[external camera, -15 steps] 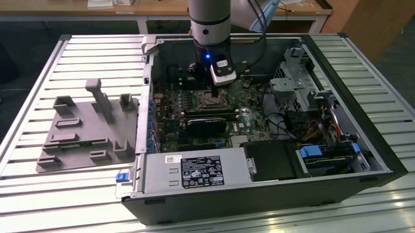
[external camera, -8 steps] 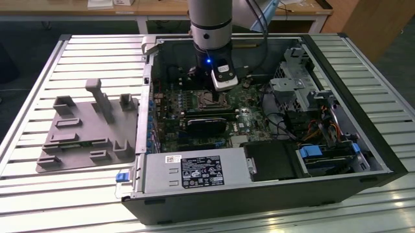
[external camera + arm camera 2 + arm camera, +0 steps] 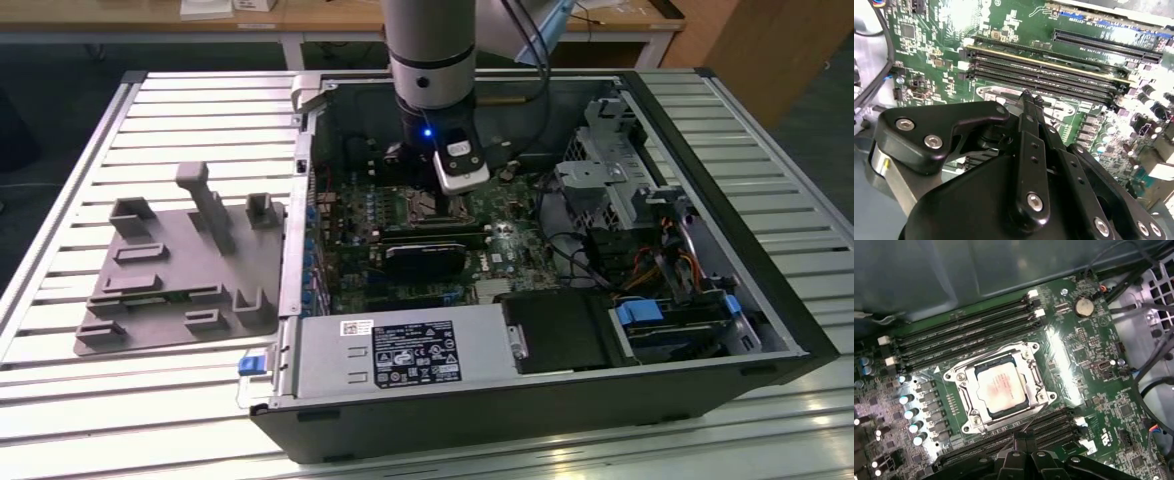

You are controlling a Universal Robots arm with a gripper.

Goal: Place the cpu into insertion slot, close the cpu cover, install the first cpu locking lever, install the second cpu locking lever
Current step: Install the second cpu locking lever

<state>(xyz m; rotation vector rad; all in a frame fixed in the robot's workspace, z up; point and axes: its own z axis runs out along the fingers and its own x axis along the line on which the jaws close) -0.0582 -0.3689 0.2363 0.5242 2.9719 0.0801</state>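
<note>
In the first wrist view the cpu [image 3: 1003, 390], a pale square chip, lies flat in the insertion slot [image 3: 955, 375] on the green motherboard. The silver cpu cover [image 3: 970, 386] lies down around it, framing the chip. A thin wire locking lever [image 3: 1034, 417] runs from the socket's corner toward my gripper [image 3: 1020, 440]. The dark fingertips sit close together just off the socket's edge; they do not hold the wire. In the second wrist view the gripper [image 3: 1026, 95] tapers to one point over the socket's metal. In the exterior view the gripper [image 3: 430, 195] hangs low inside the open computer case.
Long black memory slots [image 3: 964, 335] flank the socket on both sides. A black card [image 3: 427, 255], the power supply [image 3: 400, 355], cables [image 3: 587, 250] and a drive cage [image 3: 614, 150] crowd the case. A grey fixture [image 3: 180, 265] lies on the slatted table at the exterior view's left.
</note>
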